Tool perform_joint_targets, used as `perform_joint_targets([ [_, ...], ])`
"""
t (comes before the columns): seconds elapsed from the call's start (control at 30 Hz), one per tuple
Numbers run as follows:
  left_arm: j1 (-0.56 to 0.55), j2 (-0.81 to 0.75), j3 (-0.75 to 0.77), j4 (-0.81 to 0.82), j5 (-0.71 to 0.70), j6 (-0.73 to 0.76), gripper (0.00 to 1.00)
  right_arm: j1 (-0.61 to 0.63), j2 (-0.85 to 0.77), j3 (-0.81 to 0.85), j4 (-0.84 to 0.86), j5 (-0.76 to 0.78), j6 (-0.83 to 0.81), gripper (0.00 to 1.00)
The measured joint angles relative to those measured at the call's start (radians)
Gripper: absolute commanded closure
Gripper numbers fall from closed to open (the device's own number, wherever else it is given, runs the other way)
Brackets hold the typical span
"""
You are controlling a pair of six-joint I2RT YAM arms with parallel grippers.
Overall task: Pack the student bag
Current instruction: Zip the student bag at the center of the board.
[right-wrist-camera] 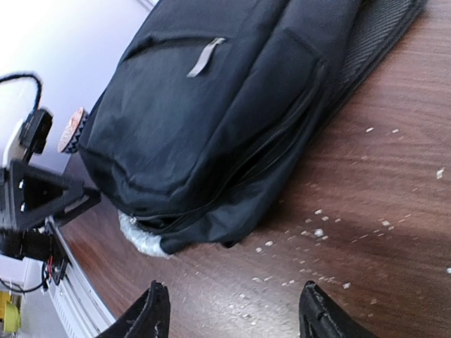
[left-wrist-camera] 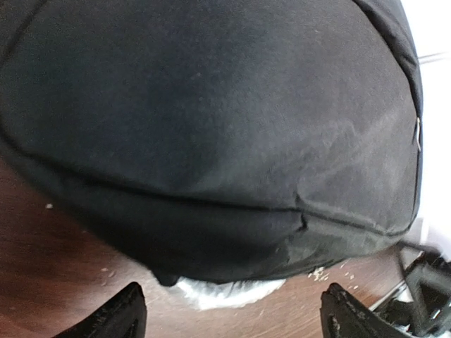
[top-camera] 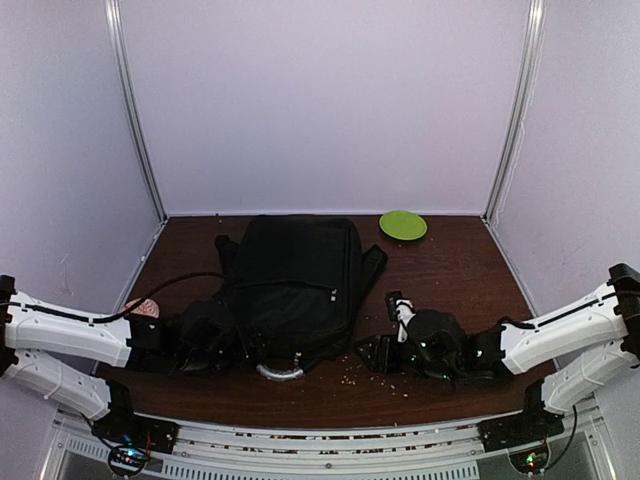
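Note:
The student bag (top-camera: 295, 290), a large black fabric backpack, lies flat on the brown table. Its silvery inner rim (top-camera: 280, 372) pokes out at the near end. The bag fills the left wrist view (left-wrist-camera: 211, 127) and shows in the right wrist view (right-wrist-camera: 211, 120) with a grey zipper tab. My left gripper (top-camera: 225, 345) is open and empty at the bag's near left corner, fingers (left-wrist-camera: 116, 320) spread wide. My right gripper (top-camera: 375, 352) is open and empty just right of the bag's near end, fingertips (right-wrist-camera: 320, 317) above the table.
A green plate (top-camera: 403, 224) sits at the back right. A small round patterned object (top-camera: 142, 310) lies by the left arm. Pale crumbs (right-wrist-camera: 317, 232) are scattered on the table near the bag. White walls enclose the table.

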Motion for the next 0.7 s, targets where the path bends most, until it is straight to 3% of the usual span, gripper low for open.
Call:
perform_joint_targets([
  [0.17,0.057,0.083,0.0,0.108,0.043,-0.042,0.28,0.063,0.097,0.042,0.063,0.001,-0.032,0.41],
  [0.33,0.094,0.169,0.0,0.19,0.079,-0.059,0.55,0.102,0.2,0.134,0.106,-0.019,-0.076,0.43],
  [0.4,0.107,0.196,-0.006,0.232,0.095,-0.061,0.7,0.114,0.236,0.163,0.118,-0.026,-0.084,0.43],
  [0.5,0.124,0.22,-0.016,0.28,0.115,-0.071,1.0,0.123,0.265,0.175,0.134,-0.032,-0.091,0.44],
  [0.7,0.141,0.227,-0.012,0.298,0.14,-0.045,1.0,0.126,0.294,0.194,0.147,-0.042,-0.09,0.42],
])
